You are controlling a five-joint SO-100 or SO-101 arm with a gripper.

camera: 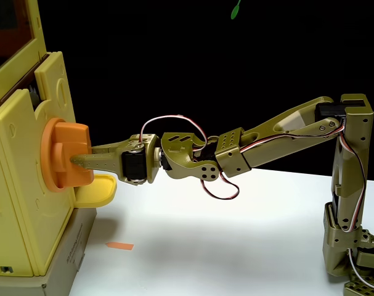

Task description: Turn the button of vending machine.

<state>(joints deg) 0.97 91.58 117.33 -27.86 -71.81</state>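
The pale-yellow vending machine point(20, 185) stands at the left of the fixed view, with its red-framed window at the top left corner. Its orange button point(66, 154), a round disc with a blocky handle, faces right. The olive-green arm reaches in from the right. My gripper point(82, 155) has its two fingers around the handle, one finger point(109, 148) behind and one lower finger point(97, 163) against the handle's front. The far fingertip is hidden by the handle. The gripper is shut on the button.
A small yellow tray point(97, 190) sticks out just below the button. The machine rests on a grey box point(66, 259). An orange tape strip point(119, 246) lies on the white table. The arm's base point(350, 246) stands at the right.
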